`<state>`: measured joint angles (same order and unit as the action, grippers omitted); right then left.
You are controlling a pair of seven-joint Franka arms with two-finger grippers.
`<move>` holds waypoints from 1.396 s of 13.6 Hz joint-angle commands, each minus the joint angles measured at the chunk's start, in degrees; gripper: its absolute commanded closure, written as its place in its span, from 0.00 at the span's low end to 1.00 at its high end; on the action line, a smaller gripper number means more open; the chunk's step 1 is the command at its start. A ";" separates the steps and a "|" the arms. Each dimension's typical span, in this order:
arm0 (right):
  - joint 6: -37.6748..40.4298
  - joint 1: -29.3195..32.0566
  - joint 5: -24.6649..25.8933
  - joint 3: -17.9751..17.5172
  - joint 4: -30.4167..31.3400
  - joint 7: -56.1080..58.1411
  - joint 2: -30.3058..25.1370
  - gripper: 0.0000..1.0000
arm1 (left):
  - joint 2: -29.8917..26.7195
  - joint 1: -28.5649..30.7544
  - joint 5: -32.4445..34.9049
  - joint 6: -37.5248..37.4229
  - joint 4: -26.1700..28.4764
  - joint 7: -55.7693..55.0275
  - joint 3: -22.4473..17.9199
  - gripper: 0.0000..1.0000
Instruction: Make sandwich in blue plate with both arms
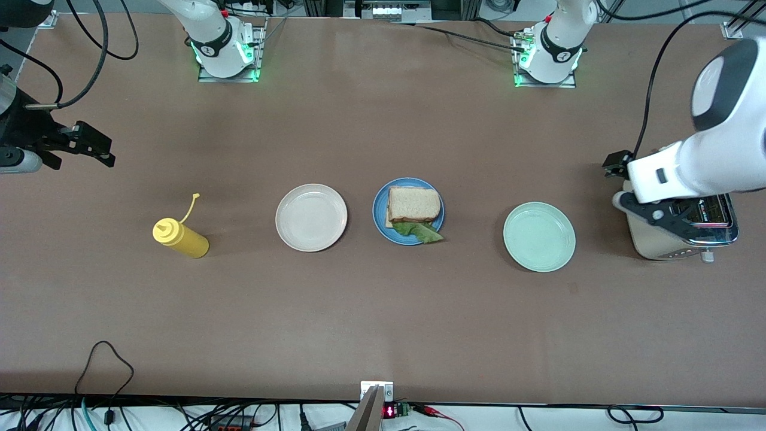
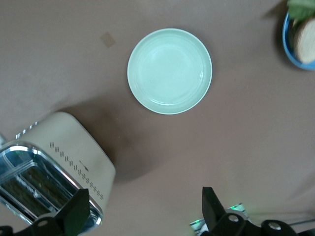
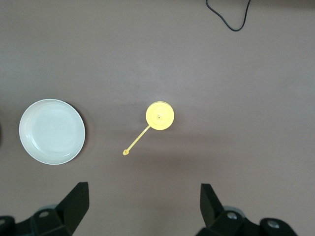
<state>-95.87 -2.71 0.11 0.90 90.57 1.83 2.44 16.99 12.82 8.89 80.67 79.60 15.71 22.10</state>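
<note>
The sandwich (image 1: 414, 203), toasted bread with a green lettuce leaf (image 1: 421, 232) sticking out, lies on the blue plate (image 1: 378, 211) at the table's middle. Part of the plate (image 2: 287, 38) and of the bread (image 2: 307, 39) also show in the left wrist view. My left gripper (image 1: 623, 187) is open and empty, up over the table beside the toaster (image 1: 682, 233); in its own view (image 2: 145, 206) one finger hangs over the toaster (image 2: 54, 167). My right gripper (image 1: 99, 146) is open and empty, up over the right arm's end of the table, above the yellow bottle in its own view (image 3: 142, 201).
An empty cream-white plate (image 1: 311, 217) (image 3: 51, 131) lies beside the blue plate toward the right arm's end, with a yellow squeeze bottle (image 1: 179, 237) (image 3: 160, 115) past it. An empty mint-green plate (image 1: 539, 236) (image 2: 170, 71) lies toward the left arm's end, before the toaster.
</note>
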 commanded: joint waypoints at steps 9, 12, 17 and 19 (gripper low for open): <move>0.51 0.60 -0.99 -0.02 -1.10 -0.51 0.46 0.00 | -16.37 -12.74 -8.63 16.28 15.85 -12.37 -20.52 0.00; 0.51 0.60 -0.99 -0.02 -1.10 -0.51 0.55 0.00 | -21.46 -14.05 -8.63 16.63 22.08 -12.37 -20.43 0.00; 0.51 0.60 -0.99 -0.02 -1.01 -0.51 0.64 0.00 | -20.51 -13.70 -8.63 15.49 20.51 -12.19 -20.34 0.00; 0.51 0.60 -0.99 -0.02 -1.01 -0.43 0.64 0.00 | -20.42 -13.70 -8.63 15.31 20.42 -12.19 -20.08 0.00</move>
<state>-95.89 -2.41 0.10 0.96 90.57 1.83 2.63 -2.71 -0.37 1.33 95.49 99.30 3.57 2.51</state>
